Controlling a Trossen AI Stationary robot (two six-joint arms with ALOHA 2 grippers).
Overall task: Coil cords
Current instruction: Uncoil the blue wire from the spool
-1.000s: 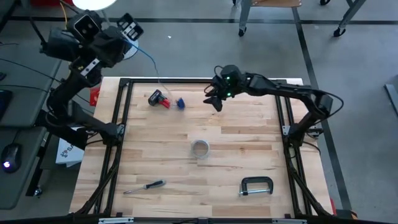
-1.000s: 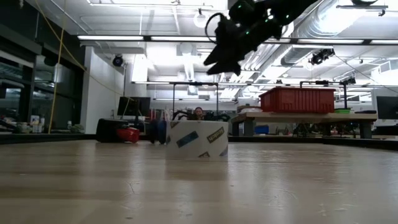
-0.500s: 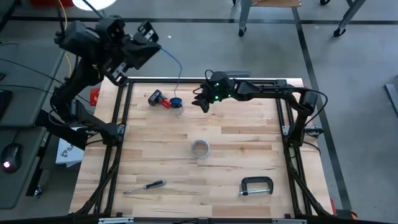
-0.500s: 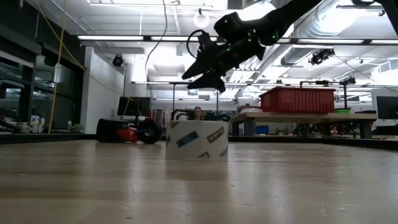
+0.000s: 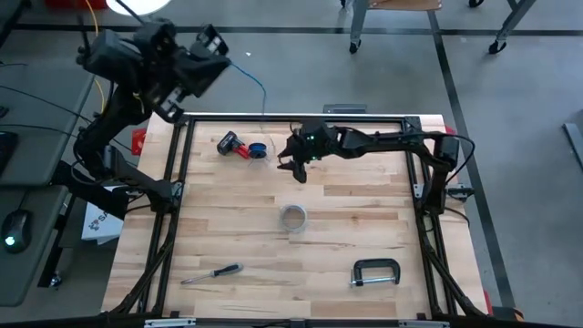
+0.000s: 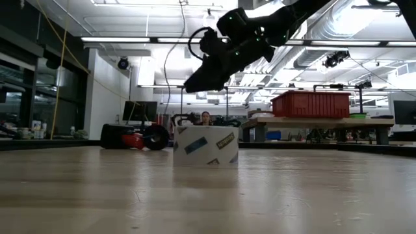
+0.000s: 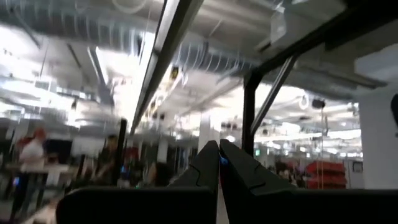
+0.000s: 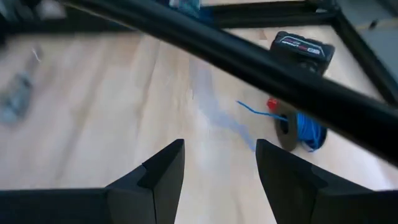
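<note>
A thin blue cord [image 5: 263, 109] rises from a small spool of blue cord [image 5: 260, 150] that lies on the table's far left part, next to a black and red battery [image 5: 231, 143]. The cord ends at my left gripper [image 5: 221, 53], which is raised high beyond the table's far left corner and shut on it. My right gripper [image 5: 293, 166] hangs open above the table just right of the spool, slanting down toward it. In the right wrist view the spool [image 8: 303, 132] lies past the open fingers, with nothing between them. My left gripper pinches the blue cord's free end [image 7: 221, 160] between its two shut fingertips. The fingers slant upward, high over the table's far left corner. From there the cord [image 6: 166, 71] hangs in a loose curve down to the spool on the table.
A roll of tape [image 5: 292, 217] stands at the table's middle. A screwdriver [image 5: 211, 271] lies near left and a black C-clamp [image 5: 375, 271] near right. A black frame [image 5: 273, 117] borders the table top.
My right gripper has gone down and toward the table's left edge, closing on the spool, and has rolled at the wrist; it stays open. My left gripper has tipped upward with the cord, which now rises more steeply over the spool.
</note>
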